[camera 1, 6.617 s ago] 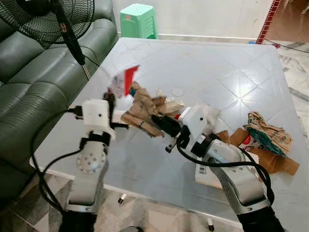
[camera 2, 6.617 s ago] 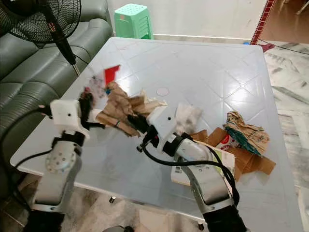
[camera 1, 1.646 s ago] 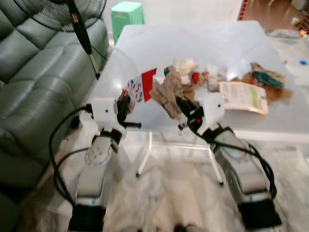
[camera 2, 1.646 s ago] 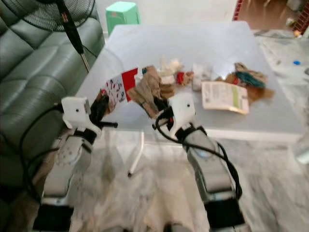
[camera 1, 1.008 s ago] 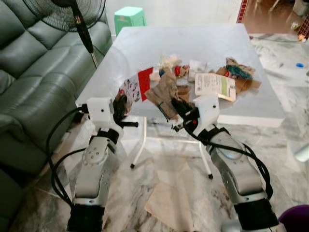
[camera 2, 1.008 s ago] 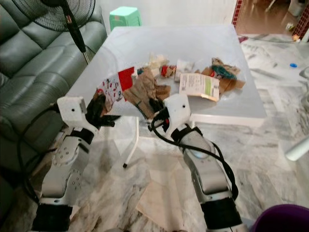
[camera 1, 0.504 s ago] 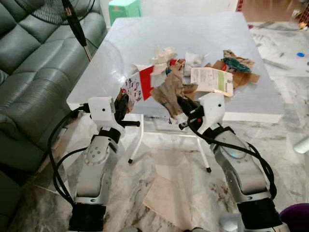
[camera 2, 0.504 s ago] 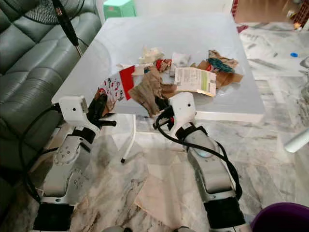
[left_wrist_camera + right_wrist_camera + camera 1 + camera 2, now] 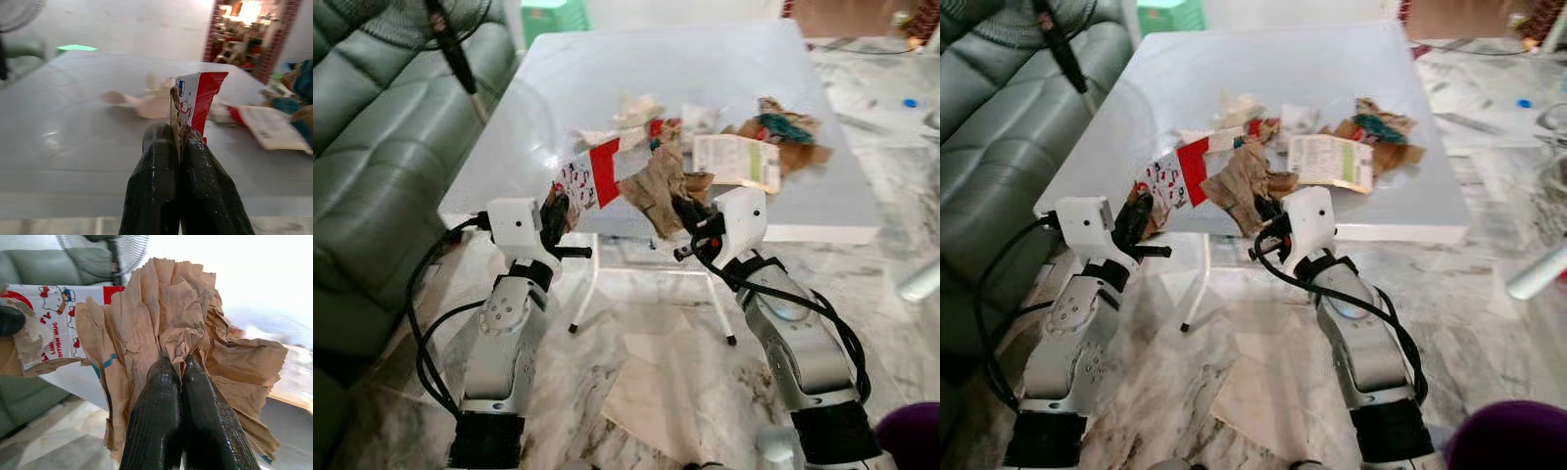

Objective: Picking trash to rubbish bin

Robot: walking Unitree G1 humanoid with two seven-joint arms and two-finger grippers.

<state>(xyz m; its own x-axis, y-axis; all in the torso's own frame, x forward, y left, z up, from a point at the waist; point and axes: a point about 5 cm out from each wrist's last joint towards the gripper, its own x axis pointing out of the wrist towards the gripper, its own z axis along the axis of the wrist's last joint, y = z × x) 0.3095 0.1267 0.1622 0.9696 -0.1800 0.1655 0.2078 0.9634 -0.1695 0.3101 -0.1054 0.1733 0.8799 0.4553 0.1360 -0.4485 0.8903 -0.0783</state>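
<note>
While both arms hover before the white table [image 9: 607, 88], the left gripper [image 9: 555, 208] pinches a red-and-white carton scrap [image 9: 592, 174] and the right gripper [image 9: 683, 213] pinches crumpled brown paper [image 9: 658, 184]; more litter lies on the table. In the left wrist view, fingers [image 9: 156, 186] clamp the scrap. In the right wrist view, creased paper [image 9: 161, 323] fans above pressed fingers [image 9: 156, 426].

Home living room: green leather sofa [image 9: 372, 127], standing fan [image 9: 445, 39], marble floor [image 9: 636, 343], white table [image 9: 705, 69], green plastic stool [image 9: 548, 12].
</note>
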